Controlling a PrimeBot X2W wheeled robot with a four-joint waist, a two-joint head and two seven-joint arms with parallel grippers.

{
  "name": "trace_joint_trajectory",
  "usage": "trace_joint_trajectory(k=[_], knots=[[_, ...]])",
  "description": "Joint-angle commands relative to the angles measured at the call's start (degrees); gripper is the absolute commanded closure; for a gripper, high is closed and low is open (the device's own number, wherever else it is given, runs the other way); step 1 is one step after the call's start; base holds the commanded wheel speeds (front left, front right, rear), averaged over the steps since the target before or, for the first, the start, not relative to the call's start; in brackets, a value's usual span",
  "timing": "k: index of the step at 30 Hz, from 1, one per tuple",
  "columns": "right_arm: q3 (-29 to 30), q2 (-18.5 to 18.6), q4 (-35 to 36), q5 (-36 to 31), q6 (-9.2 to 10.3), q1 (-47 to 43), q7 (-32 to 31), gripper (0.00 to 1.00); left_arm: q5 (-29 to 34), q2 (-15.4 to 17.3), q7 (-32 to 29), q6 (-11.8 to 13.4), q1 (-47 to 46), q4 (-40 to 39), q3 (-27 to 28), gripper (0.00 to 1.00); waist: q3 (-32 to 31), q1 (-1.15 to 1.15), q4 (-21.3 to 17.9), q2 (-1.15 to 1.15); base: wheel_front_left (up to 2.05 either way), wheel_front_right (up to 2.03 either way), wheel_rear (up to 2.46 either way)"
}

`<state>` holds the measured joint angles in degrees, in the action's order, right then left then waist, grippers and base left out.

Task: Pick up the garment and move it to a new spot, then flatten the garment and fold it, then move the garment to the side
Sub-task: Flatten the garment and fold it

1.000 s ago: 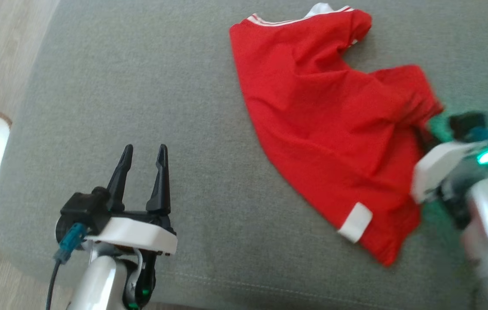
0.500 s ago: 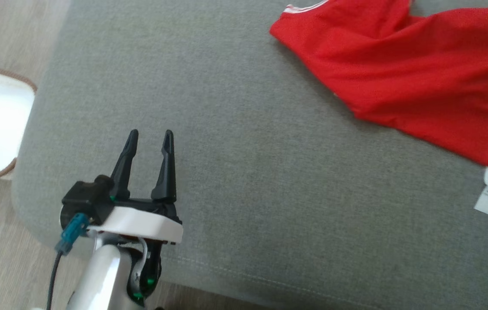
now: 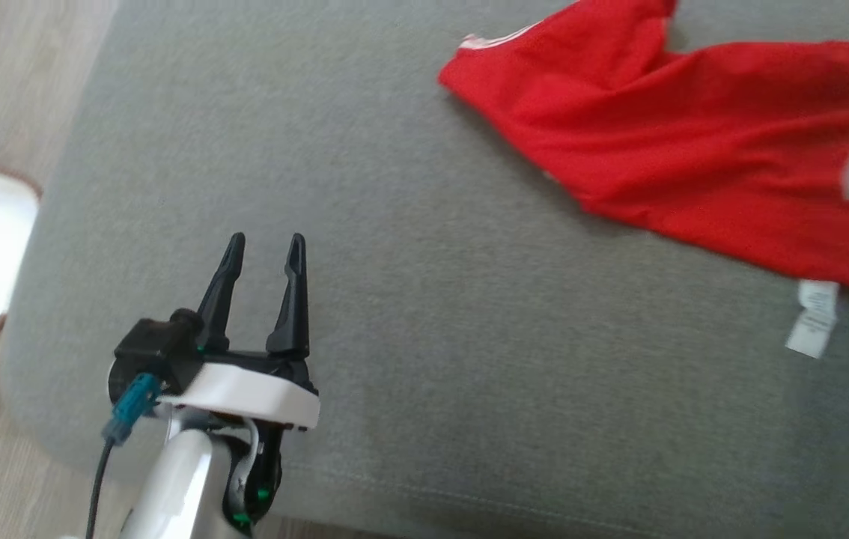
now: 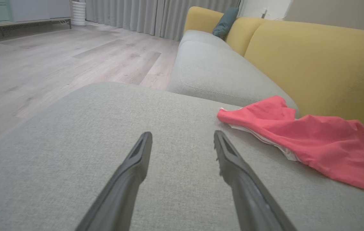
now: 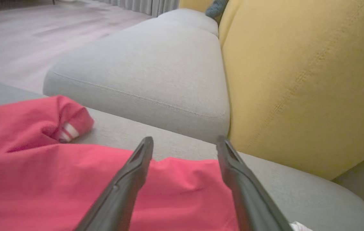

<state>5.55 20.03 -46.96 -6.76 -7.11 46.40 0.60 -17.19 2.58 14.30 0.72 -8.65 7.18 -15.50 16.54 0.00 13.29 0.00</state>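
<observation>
**Red shirt [image 3: 694, 165] lying loose on a grey sofa seat [image 3: 394, 337], both my grippers standing apart and empty**

In the right wrist view, my right gripper [image 5: 185, 139] has its two dark fingers spread wide with nothing between them. They hang over the near part of the red cloth, and I cannot tell whether they brush it. Beyond the fingertips is a strip of bare grey cushion, then the yellow backrest [image 5: 297, 80]. To the left in that view, a rolled sleeve ends in a white-striped cuff [image 5: 68, 131].

My left gripper [image 4: 182, 134] is also spread and empty. It hovers over bare cushion, well apart from the shirt, with the wooden floor [image 4: 40, 64] beyond the seat edge.

The shirt lies creased and slightly bunched, not flat. I judge it light, limp and thin, likely to sag and drag when lifted by one point. A hem corner or shoulder seam, pinched through both layers, looks like the firmest hold, one corner per gripper.

In the head view the shirt runs off the top and right edges, so its collar and far sleeve are cut off. A white care label [image 3: 814, 318] sticks out below it, its print unreadable. My right arm shows there as a pale blur at the right edge.
</observation>
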Motion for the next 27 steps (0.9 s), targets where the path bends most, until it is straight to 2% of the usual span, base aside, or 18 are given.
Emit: trace_joint_trajectory(k=[1, 7, 13, 20, 25, 27], knots=[[-2.7, -1.5, 2.4, 1.2, -0.37, 0.3, 1.4, 0.0, 0.8, 0.3, 0.7, -0.2, -0.6, -1.6, 2.4, 0.0, -2.0, 0.0, -2.3, 0.0, 0.0, 0.0, 0.0], [-13.5, -6.6, 7.1, 7.7, -0.37, -4.3, 5.2, 0.0, 1.5, 0.3, 0.7, -0.6, 0.3, -1.3, 2.6, 0.0, -4.4, 0.0, -4.4, 0.0, 0.0, 0.0, 0.0], [-23.3, -10.2, 11.2, 13.8, -0.37, -8.2, 6.0, 0.0, 1.7, 0.3, 0.7, -0.9, 0.4, -1.7, 2.3, 0.0, -4.5, 0.0, -3.4, 0.0, 0.0, 0.0, 0.0], [-30.2, -12.0, 8.8, 15.6, -0.37, -6.5, 5.2, 0.0, 0.2, 0.3, 0.7, -0.3, -0.4, -2.9, 0.5, 0.0, -2.1, 0.0, 2.2, 0.0, 0.0, 0.0, 0.0], [-32.1, -11.8, 3.3, 14.4, -0.37, -3.8, 4.6, 0.0, -1.7, 0.3, 0.7, 0.8, -0.7, -3.5, -0.8, 0.0, -0.1, 0.0, 7.4, 0.0, 0.0, 0.0, 0.0], [-32.0, -10.6, -0.6, 11.6, -0.37, -1.7, 4.8, 0.0, -2.7, 0.3, 0.7, 1.5, -0.6, -3.8, -1.5, 0.0, 0.7, 0.0, 10.0, 0.0, 0.0, 0.0, 0.0]])
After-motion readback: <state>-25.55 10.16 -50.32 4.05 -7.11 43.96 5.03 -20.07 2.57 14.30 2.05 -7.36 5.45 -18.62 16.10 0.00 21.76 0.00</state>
